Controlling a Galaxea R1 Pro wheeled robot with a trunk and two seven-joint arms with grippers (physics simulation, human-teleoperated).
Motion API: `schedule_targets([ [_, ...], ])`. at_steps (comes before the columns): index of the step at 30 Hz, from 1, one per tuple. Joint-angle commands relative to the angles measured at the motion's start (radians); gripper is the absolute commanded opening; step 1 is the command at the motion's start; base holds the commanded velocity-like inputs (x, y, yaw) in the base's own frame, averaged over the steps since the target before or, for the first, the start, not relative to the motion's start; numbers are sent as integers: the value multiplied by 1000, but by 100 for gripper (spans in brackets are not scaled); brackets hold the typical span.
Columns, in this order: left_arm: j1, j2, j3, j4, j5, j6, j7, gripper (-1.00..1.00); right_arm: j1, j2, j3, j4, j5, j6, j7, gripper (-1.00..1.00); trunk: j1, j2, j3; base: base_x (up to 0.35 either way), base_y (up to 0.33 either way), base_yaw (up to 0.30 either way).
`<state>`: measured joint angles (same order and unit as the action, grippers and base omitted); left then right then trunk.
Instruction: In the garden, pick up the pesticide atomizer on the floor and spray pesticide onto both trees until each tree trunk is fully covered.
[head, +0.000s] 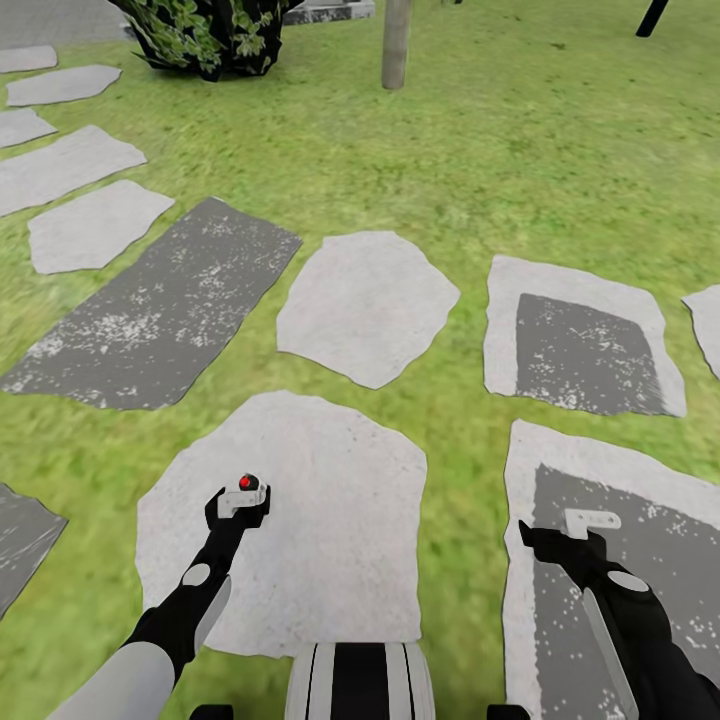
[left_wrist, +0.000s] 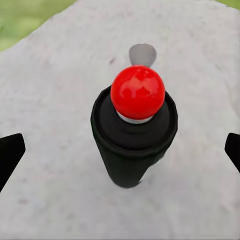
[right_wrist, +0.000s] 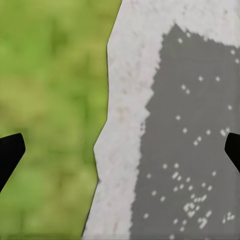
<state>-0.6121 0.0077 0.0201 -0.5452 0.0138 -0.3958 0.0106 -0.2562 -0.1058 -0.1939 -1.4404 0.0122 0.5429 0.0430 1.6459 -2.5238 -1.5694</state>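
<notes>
The pesticide atomizer (head: 248, 483) is a small black canister with a round red cap, standing upright on a pale stepping stone (head: 330, 520). In the left wrist view the atomizer (left_wrist: 136, 135) sits between my two fingertips, which are spread wide and do not touch it. My left gripper (head: 240, 502) (left_wrist: 122, 150) hovers just above it, open. My right gripper (head: 560, 532) (right_wrist: 120, 150) is open and empty over the edge of a grey-patched stone (right_wrist: 175, 150) and grass. One pale tree trunk (head: 396, 40) rises far ahead on the lawn.
Flat stepping stones lie across the green lawn: a dark speckled slab (head: 160, 310), a pale one (head: 365, 305) and grey-patched ones (head: 580, 340) at right. A leafy bush (head: 200, 35) stands far left. A dark slanted stem (head: 652, 15) shows far right.
</notes>
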Motion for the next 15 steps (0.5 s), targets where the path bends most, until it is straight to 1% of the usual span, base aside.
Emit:
schedule_targets([
  [1,0,0,0,0,0,0,0,100,0,0,0,0,0,0,0,100,0,0,0,0,0,0],
  [7,0,0,0,0,0,1,0,100,0,0,1,0,0,0,0,100,0,0,-1,1,0,0],
  [15,0,0,0,0,0,0,0,100,0,0,0,0,0,0,0,100,0,0,-1,80,0,0],
])
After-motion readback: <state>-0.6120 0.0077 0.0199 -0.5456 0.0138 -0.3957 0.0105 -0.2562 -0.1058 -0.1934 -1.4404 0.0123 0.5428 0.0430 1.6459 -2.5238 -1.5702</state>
